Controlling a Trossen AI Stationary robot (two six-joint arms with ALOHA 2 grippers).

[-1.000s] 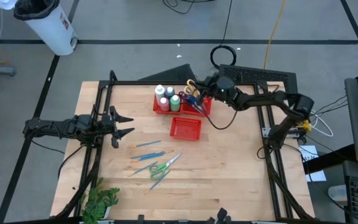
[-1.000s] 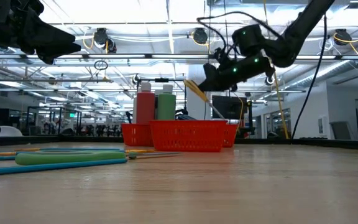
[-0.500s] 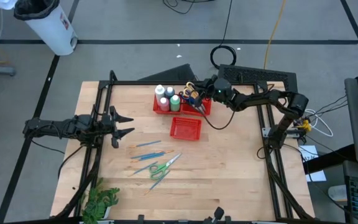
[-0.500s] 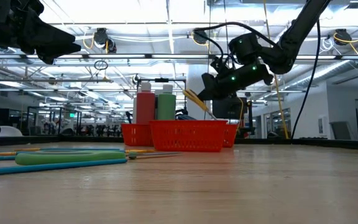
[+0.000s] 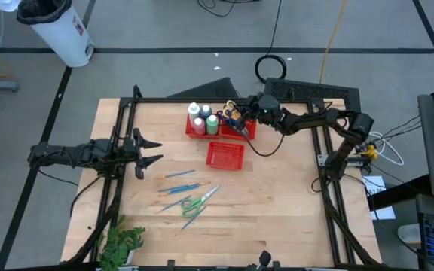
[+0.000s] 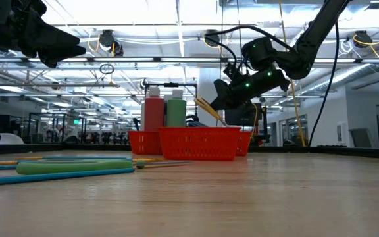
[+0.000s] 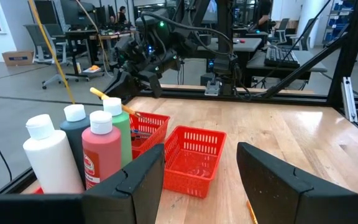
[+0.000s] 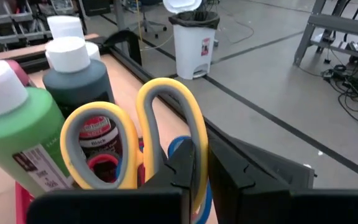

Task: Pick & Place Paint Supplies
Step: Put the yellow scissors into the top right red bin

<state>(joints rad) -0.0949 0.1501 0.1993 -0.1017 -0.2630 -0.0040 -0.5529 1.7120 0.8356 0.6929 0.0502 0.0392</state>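
While the left pincer (image 5: 151,150) hovers spread over the bare left side of the surface (image 5: 277,196), the right pincer (image 5: 241,118) is pinching yellow-handled scissors (image 8: 135,140) upright in the rear red basket (image 5: 245,131), beside the bottles (image 5: 202,117).

Red mesh basket (image 5: 225,155) midtable; leafy plant (image 5: 120,244) at table's corner

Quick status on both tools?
Left tool: open, empty, at the table's left edge.
Right tool: shut on yellow scissors, over the far basket.
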